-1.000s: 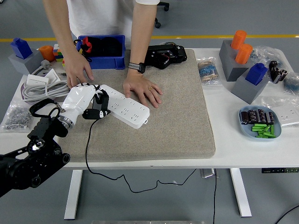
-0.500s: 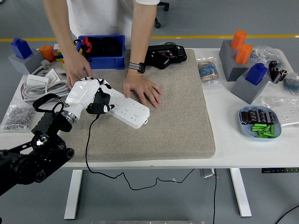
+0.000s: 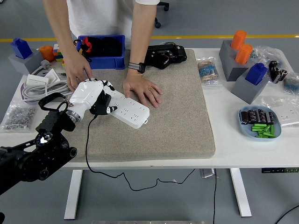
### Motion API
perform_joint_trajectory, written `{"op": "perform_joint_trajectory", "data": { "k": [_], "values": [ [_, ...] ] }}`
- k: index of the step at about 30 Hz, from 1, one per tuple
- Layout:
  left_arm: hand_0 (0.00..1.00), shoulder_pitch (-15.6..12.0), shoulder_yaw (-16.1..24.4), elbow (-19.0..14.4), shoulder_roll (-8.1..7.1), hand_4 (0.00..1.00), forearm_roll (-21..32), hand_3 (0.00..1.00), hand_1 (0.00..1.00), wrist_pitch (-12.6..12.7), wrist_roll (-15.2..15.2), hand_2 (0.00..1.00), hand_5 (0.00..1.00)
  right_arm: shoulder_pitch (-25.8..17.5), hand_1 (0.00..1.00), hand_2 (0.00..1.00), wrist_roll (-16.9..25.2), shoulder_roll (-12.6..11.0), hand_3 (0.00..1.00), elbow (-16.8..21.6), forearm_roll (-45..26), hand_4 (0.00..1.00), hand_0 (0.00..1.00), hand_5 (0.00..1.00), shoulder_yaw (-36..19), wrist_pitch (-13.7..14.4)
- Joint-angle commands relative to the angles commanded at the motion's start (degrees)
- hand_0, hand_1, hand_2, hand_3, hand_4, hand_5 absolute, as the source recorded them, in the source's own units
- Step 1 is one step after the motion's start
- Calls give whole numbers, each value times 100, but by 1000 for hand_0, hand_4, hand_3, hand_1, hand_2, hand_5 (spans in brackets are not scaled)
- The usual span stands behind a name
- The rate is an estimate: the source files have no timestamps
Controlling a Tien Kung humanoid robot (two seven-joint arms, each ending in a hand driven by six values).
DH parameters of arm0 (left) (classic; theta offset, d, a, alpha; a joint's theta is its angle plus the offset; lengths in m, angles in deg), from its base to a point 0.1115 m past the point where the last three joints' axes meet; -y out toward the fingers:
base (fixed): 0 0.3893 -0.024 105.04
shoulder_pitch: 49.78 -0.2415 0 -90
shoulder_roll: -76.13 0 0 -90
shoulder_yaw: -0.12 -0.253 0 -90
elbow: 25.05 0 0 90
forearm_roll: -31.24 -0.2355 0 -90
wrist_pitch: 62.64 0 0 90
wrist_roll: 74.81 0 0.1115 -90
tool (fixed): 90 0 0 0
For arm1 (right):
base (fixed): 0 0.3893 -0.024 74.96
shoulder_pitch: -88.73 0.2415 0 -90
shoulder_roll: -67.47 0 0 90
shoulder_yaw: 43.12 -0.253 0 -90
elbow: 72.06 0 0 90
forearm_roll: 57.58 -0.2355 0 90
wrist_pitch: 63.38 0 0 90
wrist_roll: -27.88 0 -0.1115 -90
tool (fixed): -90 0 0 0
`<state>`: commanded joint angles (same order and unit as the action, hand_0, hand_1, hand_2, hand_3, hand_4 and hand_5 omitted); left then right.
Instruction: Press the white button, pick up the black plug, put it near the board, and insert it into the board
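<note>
Presently our left hand (image 3: pixel 95 99) gripped the black plug (image 3: pixel 101 104) over the board (image 3: pixel 126 108); insertion step, needing prong alignment.

One grey felt mat (image 3: pixel 159 107) lies on the worktop (image 3: pixel 224 140); on it, one white power strip (image 3: pixel 127 108) and one black plug (image 3: pixel 101 103) with one black cord (image 3: pixel 87 149); one robot hand (image 3: pixel 88 97) is in view, at the mat's left edge; two hands of a person rest on the mat, one (image 3: pixel 77 72) beside the strip and one (image 3: pixel 142 88) on it; behind the mat, one blue bin (image 3: pixel 102 45) and one black device (image 3: pixel 166 55); right of the mat, two grey blocks (image 3: pixel 228 60) (image 3: pixel 250 88), two orange cylinders (image 3: pixel 238 39) (image 3: pixel 243 53), one blue cap (image 3: pixel 256 73), one blue dish (image 3: pixel 259 122); left of the mat, one coil of white cable (image 3: pixel 39 86).
</note>
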<state>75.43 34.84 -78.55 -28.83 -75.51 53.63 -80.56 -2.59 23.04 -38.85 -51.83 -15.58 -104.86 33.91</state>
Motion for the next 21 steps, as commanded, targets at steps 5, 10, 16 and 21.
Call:
{"op": "perform_joint_trajectory", "data": {
  "k": [5,10,16,21],
  "values": [
    [840,133,-46,185,84,913,90,620,651,14,68,642,238,23,608,620,8,-10,597,5,-6,645,696,331,27,7],
    [838,222,-95,347,149,912,160,619,650,22,128,642,239,29,608,620,15,-20,597,-1,-16,645,696,330,66,16],
    [830,270,-190,517,195,911,246,617,650,4,161,641,239,31,608,620,19,-30,597,-1,-22,644,696,330,90,23],
    [828,279,-247,593,222,910,302,617,650,15,203,643,239,21,607,621,21,-35,597,-5,-25,643,696,329,109,26]
  ]
}}
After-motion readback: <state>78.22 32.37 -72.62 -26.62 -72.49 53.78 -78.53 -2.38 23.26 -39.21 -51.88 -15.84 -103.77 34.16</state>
